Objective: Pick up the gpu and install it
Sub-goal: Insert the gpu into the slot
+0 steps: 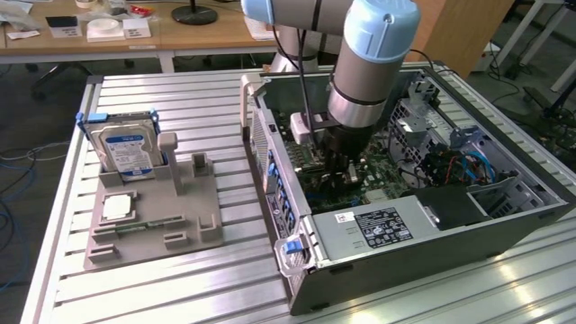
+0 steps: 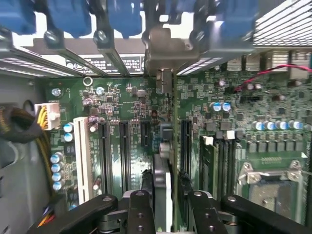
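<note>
Wrist view: gpu (image 2: pixel 162 195) stands on edge in motherboard (image 2: pixel 273 122) slot, metal bracket end (image 2: pixel 165 51) up against blue rear clips (image 2: pixel 122 17); tool (image 2: pixel 165 209) straddles card, fingers (image 2: pixel 139 214) just beside each face, whether clenched or released cannot tell; white slot (image 2: pixel 82 156) and black slots (image 2: pixel 124 151) nearby. Exterior view: tool (image 1: pixel 342 169) sunk into open computer case (image 1: pixel 432 236) on slatted tabletop (image 1: pixel 180 283); grey holder (image 1: pixel 153 223) carrying hard drive (image 1: pixel 126 152) well apart toward exterior view's left.
</note>
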Controlling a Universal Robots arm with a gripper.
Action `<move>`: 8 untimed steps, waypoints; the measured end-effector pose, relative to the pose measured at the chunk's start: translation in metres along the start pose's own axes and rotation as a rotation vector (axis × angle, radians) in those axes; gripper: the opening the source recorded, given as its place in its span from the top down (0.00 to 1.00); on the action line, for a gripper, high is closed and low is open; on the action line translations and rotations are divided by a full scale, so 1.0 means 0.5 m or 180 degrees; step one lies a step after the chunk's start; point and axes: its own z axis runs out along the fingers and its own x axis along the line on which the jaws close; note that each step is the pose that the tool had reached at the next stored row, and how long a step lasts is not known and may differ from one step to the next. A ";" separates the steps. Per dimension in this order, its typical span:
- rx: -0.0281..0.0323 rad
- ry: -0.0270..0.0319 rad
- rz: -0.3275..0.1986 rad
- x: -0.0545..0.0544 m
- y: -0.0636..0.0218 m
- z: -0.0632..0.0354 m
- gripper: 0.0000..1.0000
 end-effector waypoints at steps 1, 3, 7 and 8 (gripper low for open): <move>0.0004 0.0000 0.0000 0.000 0.000 -0.007 0.67; 0.0012 -0.0001 -0.0001 -0.001 -0.001 -0.022 0.67; 0.0028 -0.0001 -0.0003 -0.003 -0.002 -0.052 0.67; 0.0032 -0.0002 -0.0004 -0.004 -0.003 -0.059 0.67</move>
